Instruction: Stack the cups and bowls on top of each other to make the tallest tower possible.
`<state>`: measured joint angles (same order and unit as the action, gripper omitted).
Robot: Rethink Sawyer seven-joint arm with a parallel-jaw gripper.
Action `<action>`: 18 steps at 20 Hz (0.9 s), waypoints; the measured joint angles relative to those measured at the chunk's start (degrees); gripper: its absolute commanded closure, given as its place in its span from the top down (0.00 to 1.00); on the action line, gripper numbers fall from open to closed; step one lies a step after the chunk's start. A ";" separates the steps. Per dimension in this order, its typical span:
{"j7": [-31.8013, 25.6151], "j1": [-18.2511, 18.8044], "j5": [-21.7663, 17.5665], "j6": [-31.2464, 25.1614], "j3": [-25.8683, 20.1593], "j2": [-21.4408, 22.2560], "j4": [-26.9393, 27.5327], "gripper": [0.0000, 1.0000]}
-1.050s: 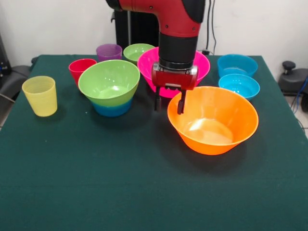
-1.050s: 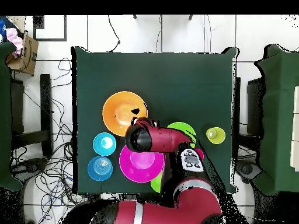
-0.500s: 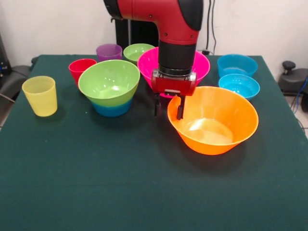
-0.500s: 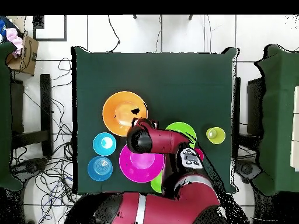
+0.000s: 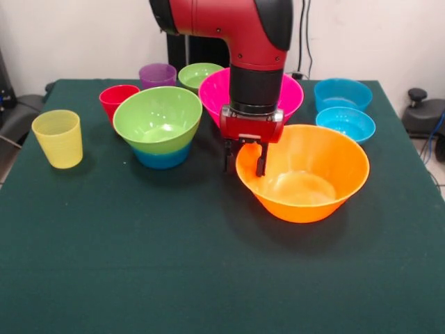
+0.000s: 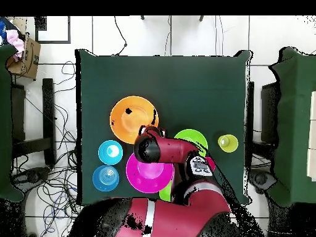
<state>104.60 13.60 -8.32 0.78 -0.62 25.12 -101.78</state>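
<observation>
The pincer (image 5: 244, 158) straddles the rim of the orange bowl (image 5: 303, 172), one finger inside, one outside, near the table (image 5: 139, 264) centre. Close, then lift straight up, keep the bowl level, and clear the pink bowl (image 5: 217, 92) just behind.

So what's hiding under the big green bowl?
A blue bowl sits under the medium green bowl, which is nested in it. Only the blue bowl's lower wall shows below the green one; its rim and inside are covered, so whether anything lies inside cannot be seen.
</observation>
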 measured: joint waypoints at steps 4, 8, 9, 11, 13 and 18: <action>0.00 0.08 0.01 2.47 0.00 -1.28 0.32 1.00; 0.00 0.30 0.00 4.01 -0.04 -1.99 0.61 1.00; 0.00 0.30 0.00 4.13 -0.12 -1.90 0.64 0.00; 0.00 0.13 -0.02 4.14 -0.23 -1.49 0.59 0.00; 0.00 -0.18 0.01 4.14 -0.31 -0.89 0.62 0.00; 0.00 -0.61 -0.01 4.14 -0.19 -0.63 0.91 0.00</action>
<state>104.60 12.99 -8.33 4.93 -0.81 24.49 -100.87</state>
